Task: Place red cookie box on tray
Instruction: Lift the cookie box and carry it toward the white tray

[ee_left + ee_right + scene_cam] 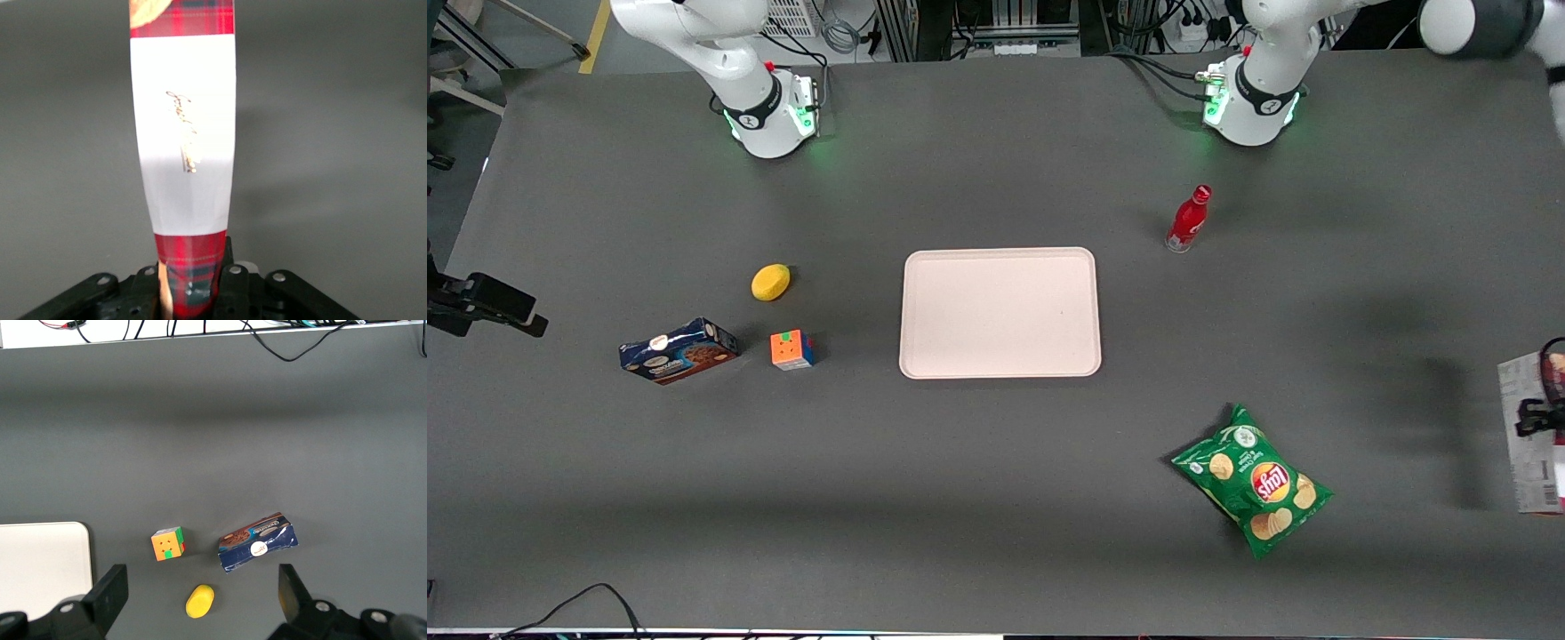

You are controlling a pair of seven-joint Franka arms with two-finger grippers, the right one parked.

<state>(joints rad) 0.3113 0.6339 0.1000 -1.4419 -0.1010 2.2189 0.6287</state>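
The red cookie box [183, 133], dark red plaid with a white label band, is clamped between the fingers of my left gripper [193, 288], which is shut on one end of it. In the front view the box [1529, 462] shows its grey-white printed back at the working arm's end of the table, with the gripper [1536, 414] on it. It hangs above the table and casts a shadow there. The pale pink tray [925, 356] lies flat in the middle of the table, well apart from the box, with nothing on it.
A red bottle [1189, 220] stands between the tray and the working arm's base. A green chip bag [1254, 480] lies nearer the front camera than the tray. A lemon [770, 282], a colour cube [792, 349] and a blue cookie box [679, 350] lie toward the parked arm's end.
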